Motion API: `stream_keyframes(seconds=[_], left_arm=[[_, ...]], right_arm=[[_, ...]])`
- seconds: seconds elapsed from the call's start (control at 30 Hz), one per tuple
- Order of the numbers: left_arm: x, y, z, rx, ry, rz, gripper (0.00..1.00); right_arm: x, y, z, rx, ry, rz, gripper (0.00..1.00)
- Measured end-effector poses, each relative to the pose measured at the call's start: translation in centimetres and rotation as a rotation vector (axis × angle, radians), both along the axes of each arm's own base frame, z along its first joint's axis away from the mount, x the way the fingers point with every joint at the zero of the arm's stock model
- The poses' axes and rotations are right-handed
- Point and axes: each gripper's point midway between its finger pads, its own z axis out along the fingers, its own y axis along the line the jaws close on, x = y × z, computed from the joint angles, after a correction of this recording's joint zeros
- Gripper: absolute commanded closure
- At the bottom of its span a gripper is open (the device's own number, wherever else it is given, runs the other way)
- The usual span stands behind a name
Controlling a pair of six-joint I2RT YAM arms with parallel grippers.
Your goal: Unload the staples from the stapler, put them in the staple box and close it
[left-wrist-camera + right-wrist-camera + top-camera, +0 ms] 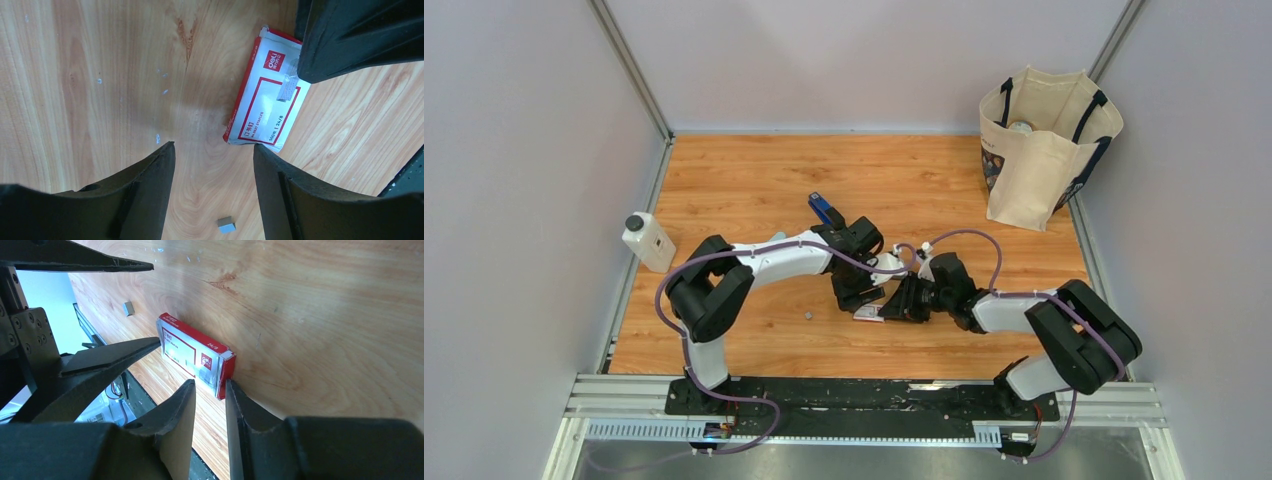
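We judge the unloading mostly done: the staples (226, 224) lie loose on the desk (754, 180) near a red-and-white box (265, 105), the stapler (825, 210) sits farther back, and the left pincer (214, 147), spread wide, and the right pincer (210, 385), slightly parted, grasp nothing.

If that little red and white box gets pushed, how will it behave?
The box lies flat on its broad face, so it would likely slide rather than tip or roll. Its shiny surface and the smooth wooden table suggest it could slip easily. It looks like thin card, so a hard squeeze might dent it.
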Motion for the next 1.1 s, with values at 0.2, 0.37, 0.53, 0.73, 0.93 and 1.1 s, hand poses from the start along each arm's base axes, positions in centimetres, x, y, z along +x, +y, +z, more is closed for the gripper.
stream_keyframes(seconds=[0.2, 0.37, 0.53, 0.73, 0.93, 1.1], left_arm=[[-0.1, -0.1, 0.4, -0.022, 0.002, 0.011, 0.33], [-0.3, -0.1, 0.2, -0.025, 0.011, 0.024, 0.31], [0.4, 0.0, 0.5, -0.049, 0.015, 0.058, 0.23], [2.5, 2.4, 2.5, -0.081, 0.019, 0.163, 0.19], [3.9, 5.3, 8.9, -0.157, -0.046, 0.243, 0.18], [3.2, 7.5, 15.7, -0.233, -0.155, 0.265, 0.19]], right_arm=[[0.1, 0.2, 0.0, 0.012, 0.005, -0.010, 0.69], [0.1, 0.0, 0.0, 0.005, 0.006, -0.015, 0.69], [0.3, -1.1, 1.0, -0.026, -0.039, -0.027, 0.58], [0.1, -3.1, 1.4, -0.110, -0.063, -0.041, 0.36], [0.4, -4.2, 2.5, -0.198, -0.081, -0.040, 0.00], [3.0, -4.6, 6.3, -0.277, -0.179, -0.052, 0.00]])
